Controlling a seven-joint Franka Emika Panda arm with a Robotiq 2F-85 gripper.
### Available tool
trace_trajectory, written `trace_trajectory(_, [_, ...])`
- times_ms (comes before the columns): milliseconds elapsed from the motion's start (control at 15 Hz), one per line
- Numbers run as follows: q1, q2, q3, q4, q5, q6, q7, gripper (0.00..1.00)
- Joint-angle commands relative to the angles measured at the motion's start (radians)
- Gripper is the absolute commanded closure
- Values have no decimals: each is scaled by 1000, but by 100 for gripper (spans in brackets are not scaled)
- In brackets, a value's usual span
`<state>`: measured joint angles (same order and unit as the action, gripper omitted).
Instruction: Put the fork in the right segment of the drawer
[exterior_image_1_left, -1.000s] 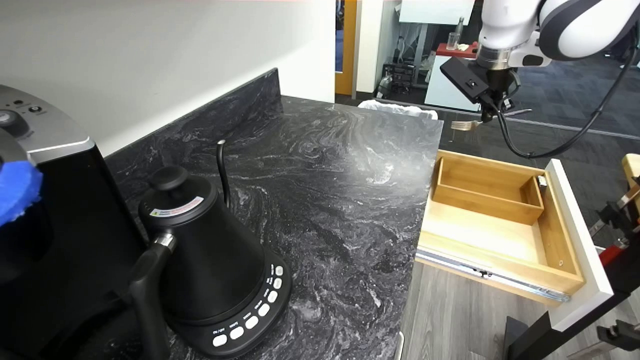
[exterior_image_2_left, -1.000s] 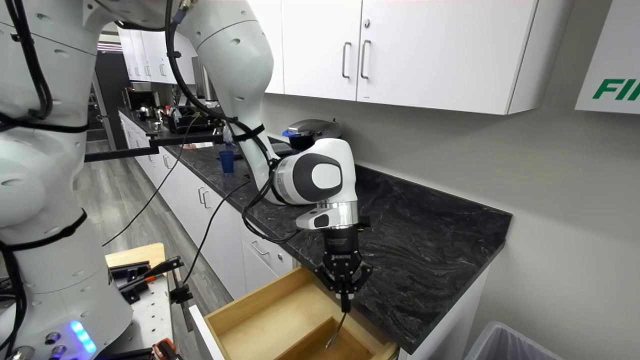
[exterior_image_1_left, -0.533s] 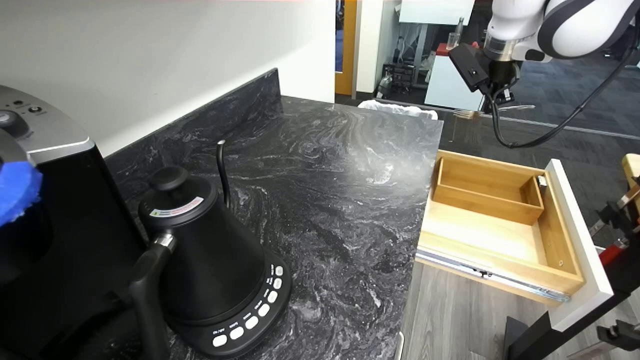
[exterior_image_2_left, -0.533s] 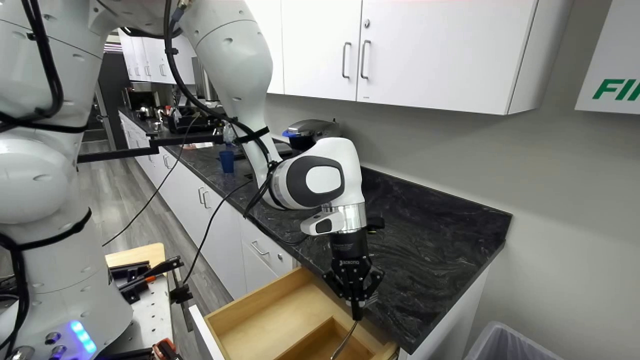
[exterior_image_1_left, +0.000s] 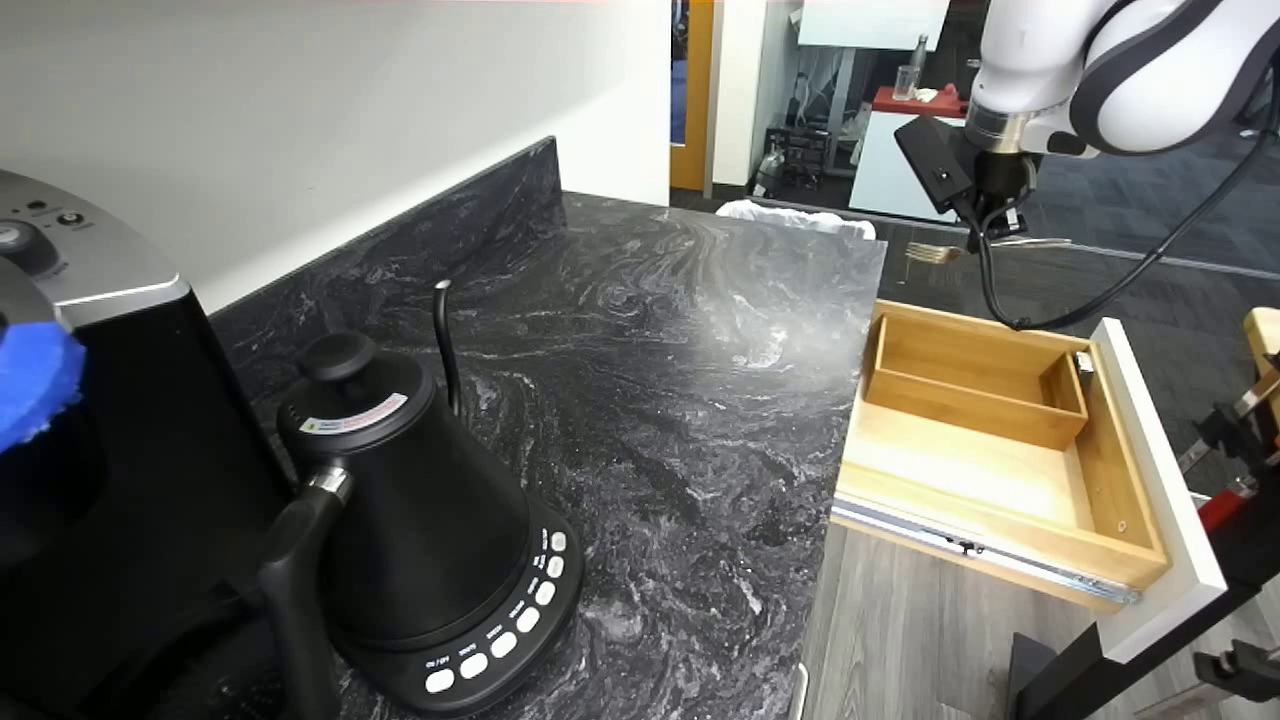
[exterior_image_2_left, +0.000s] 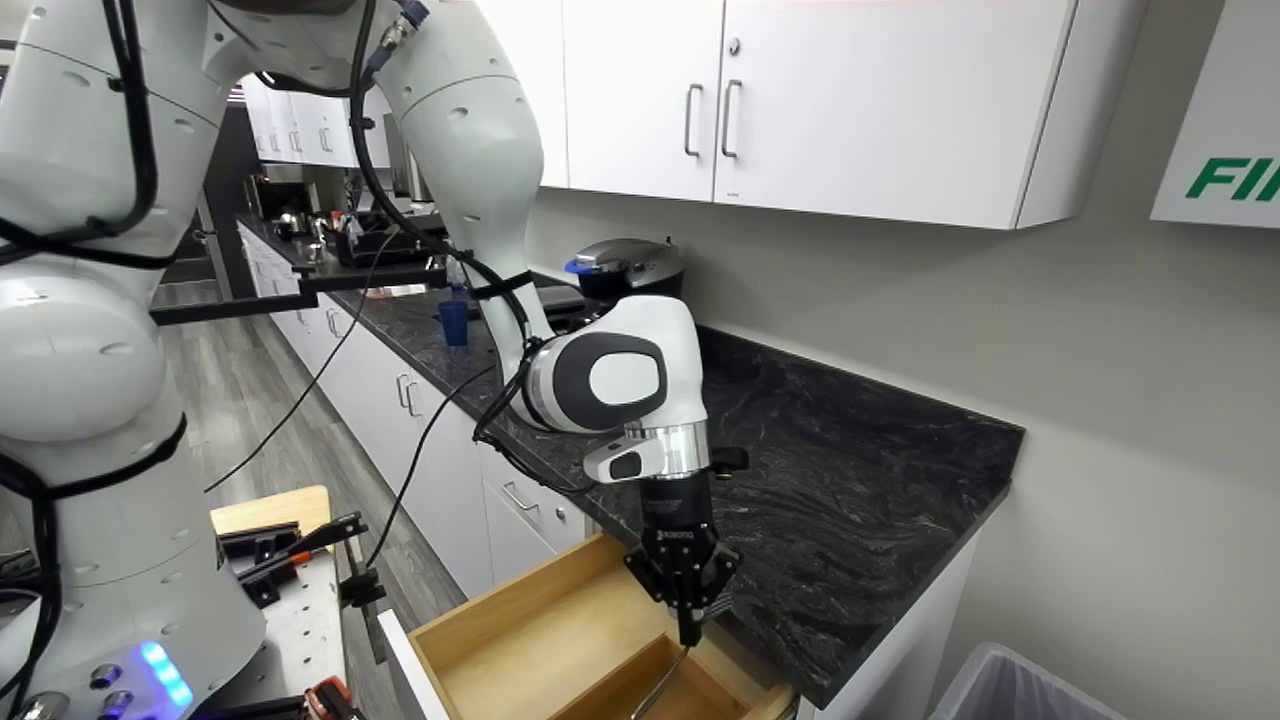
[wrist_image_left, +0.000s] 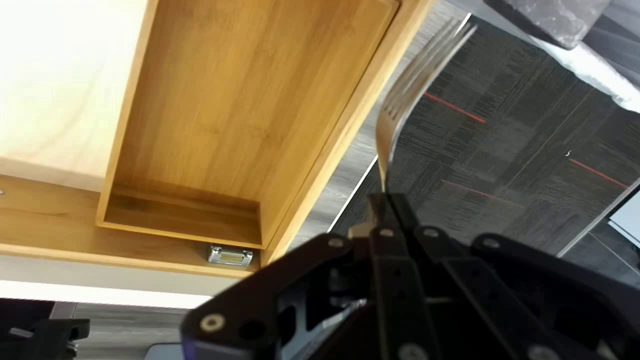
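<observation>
My gripper (exterior_image_1_left: 980, 238) is shut on the silvery fork (exterior_image_1_left: 935, 253) by its middle and holds it above the open drawer (exterior_image_1_left: 960, 460). In an exterior view, the gripper (exterior_image_2_left: 690, 635) is near the counter's edge, with the fork's handle (exterior_image_2_left: 660, 684) slanting down in front of the drawer's inner compartment (exterior_image_2_left: 625, 690). In the wrist view, the fork's head (wrist_image_left: 400, 102) extends from the fingertips (wrist_image_left: 392, 197); its tines appear over the floor, just outside the drawer's side wall (wrist_image_left: 345, 135). The handle is hidden there. The walled compartment (wrist_image_left: 235, 100) shows at left.
The black stone counter (exterior_image_1_left: 680, 400) borders the drawer's back. A black kettle (exterior_image_1_left: 420, 520) and a coffee machine (exterior_image_1_left: 130, 420) stand on it. The drawer's white front panel (exterior_image_1_left: 1160, 480) faces the robot's base. A lined bin (exterior_image_2_left: 1010, 690) stands beyond the counter's end.
My gripper came down slightly with the fork. The fork has turned a little: its tines now show behind the gripper in an exterior view.
</observation>
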<state>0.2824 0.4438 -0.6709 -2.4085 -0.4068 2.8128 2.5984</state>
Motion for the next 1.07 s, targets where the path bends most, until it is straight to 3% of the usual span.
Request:
trace_trajectory(0, [39,1,-23,-27,27,40,0,98])
trace_trajectory(867, [79,-1,-41,-37,43,12,0,96])
trace_trajectory(933, [81,4,-39,-34,48,9,0,71])
trace_trajectory(1000, [83,6,-40,-35,49,11,0,71])
